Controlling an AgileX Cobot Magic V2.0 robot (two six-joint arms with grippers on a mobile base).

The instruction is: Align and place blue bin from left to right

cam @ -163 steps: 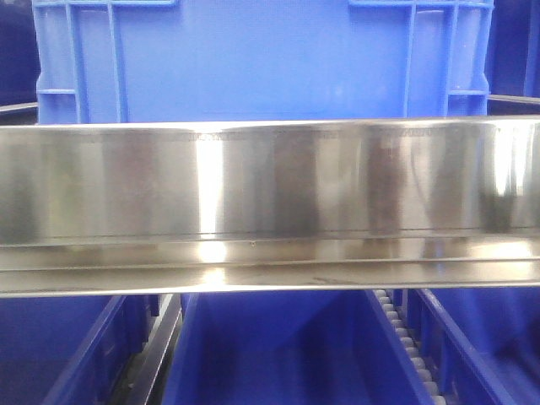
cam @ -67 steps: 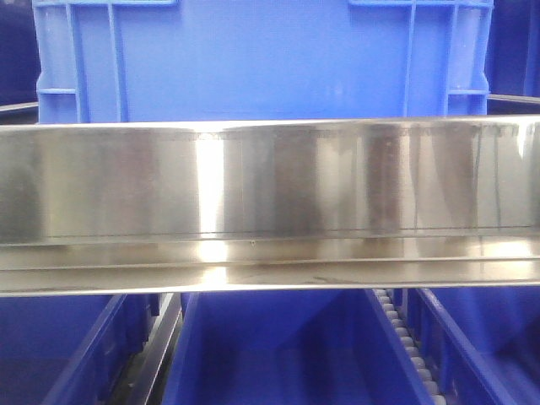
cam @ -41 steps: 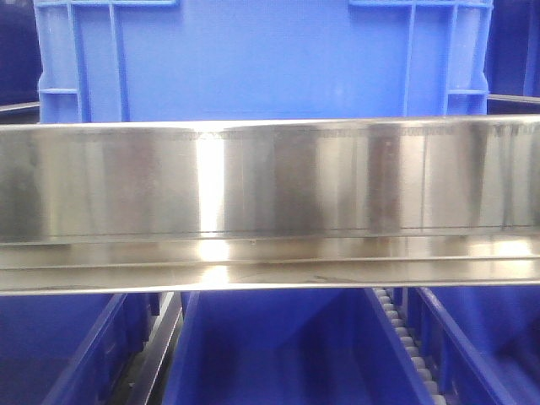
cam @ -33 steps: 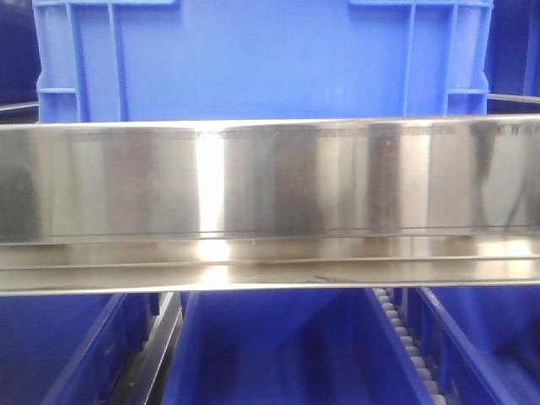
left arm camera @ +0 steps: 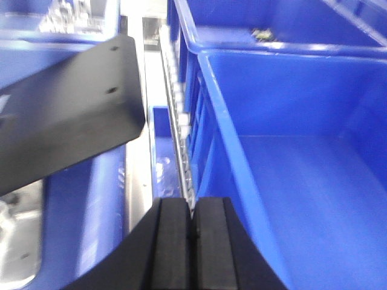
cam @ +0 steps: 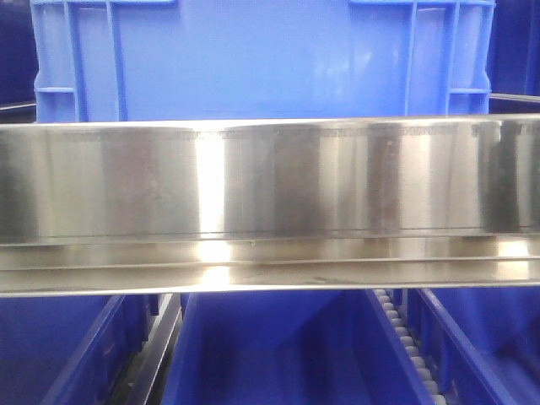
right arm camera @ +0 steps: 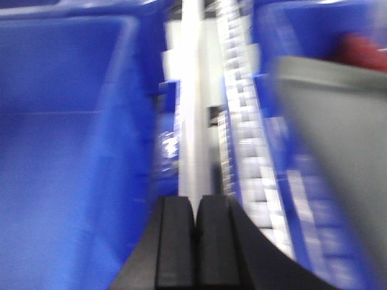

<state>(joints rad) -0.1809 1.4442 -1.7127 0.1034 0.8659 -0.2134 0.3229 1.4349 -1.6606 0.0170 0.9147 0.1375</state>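
The left claw [left arm camera: 193, 238] has its pads pressed together on nothing and points along a roller track [left arm camera: 180, 121], just left of the blue bin [left arm camera: 290, 181]. The right claw [right arm camera: 196, 241], blurred, is likewise closed and empty above a white rail [right arm camera: 191, 90], with the bin to its left. A black plate [left arm camera: 66, 127] juts in beside the left claw. From the front, the bin stands behind a steel rail [cam: 270, 181], with darker bins [cam: 270, 354] below.

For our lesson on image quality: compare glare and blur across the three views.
Front view: a bright glare stripe on the steel rail, blue bin sharp behind it. Left wrist view: slightly soft, left gripper clear. Right wrist view: heavily blurred, rollers smeared.
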